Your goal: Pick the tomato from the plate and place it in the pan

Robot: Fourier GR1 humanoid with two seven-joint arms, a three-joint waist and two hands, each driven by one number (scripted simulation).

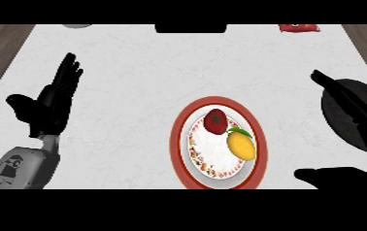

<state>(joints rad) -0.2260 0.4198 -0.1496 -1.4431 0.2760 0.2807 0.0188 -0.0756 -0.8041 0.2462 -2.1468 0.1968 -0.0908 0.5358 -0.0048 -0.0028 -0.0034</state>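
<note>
Nothing is done yet: the tomato (215,121) sits on the plate (177,142), lower centre, and the pan (338,125) waits at right. Left hand (50,104) and right hand (329,176) are spread, holding nothing.

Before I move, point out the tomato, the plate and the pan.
tomato (216,121), head view, middle of its red top.
plate (176,140), head view, red rim on its left side.
pan (351,113), head view, dark inside.
</note>
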